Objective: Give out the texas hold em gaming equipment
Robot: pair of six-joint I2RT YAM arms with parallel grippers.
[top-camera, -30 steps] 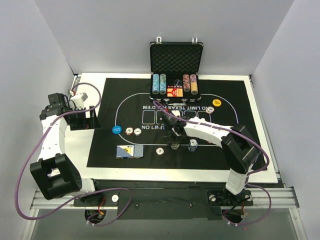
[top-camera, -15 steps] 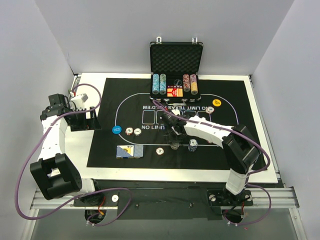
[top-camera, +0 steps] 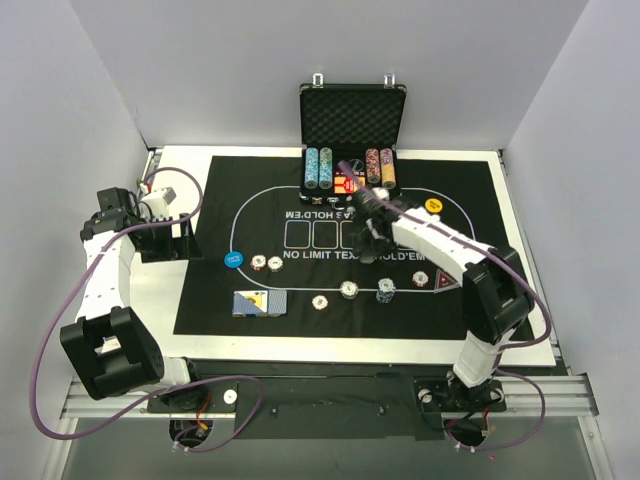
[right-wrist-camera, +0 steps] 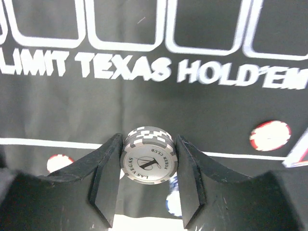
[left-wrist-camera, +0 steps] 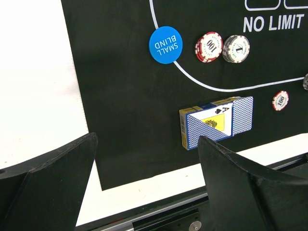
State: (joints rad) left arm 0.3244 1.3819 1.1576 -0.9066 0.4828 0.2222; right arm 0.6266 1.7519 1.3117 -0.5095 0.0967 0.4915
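On the mat [top-camera: 205, 300] are counted one blue button disc [top-camera: 233, 258], one yellow button disc [top-camera: 433, 205], two card packs [top-camera: 259, 302] and roughly seven chip piles [top-camera: 259, 263] (small from above); beyond the mat, four chip rows [top-camera: 312, 167] in the case [top-camera: 352, 115].

Grey striped chips [right-wrist-camera: 147, 155] between fingers [right-wrist-camera: 108, 179]

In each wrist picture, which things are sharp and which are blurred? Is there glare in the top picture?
Right wrist view: the grey chip in the right gripper is sharp, the red chip beyond is blurred. Left wrist view: card packs and blue button are sharp. Top view: even light, no glare on the black mat.
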